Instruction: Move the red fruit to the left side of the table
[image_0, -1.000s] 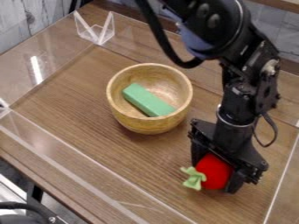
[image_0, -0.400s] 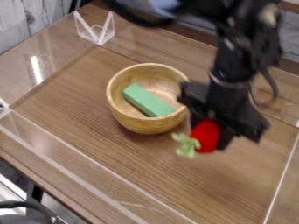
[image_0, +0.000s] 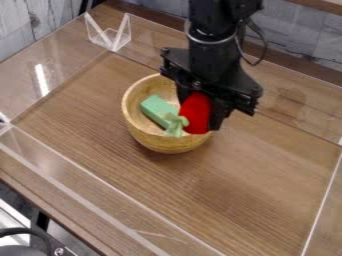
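The red fruit (image_0: 198, 113), a matte strawberry-shaped toy with a green stem, hangs in the air with my gripper (image_0: 202, 108) shut on it. Both are above the right half of the round wooden bowl (image_0: 151, 137). My black arm comes down from the top of the view and the gripper points straight down. The fruit's green stem sticks out to the lower left, over the bowl. The brown wood-grain table (image_0: 120, 190) lies below, with its left side beyond the bowl.
A green block (image_0: 159, 109) lies inside the bowl, partly behind the fruit's stem. Clear acrylic walls (image_0: 80, 195) border the tabletop. A clear folded stand (image_0: 107, 33) sits at the back left.
My gripper closed on the red fruit at the front right of the table, lifted it off the wood and carried it up and left to above the bowl.
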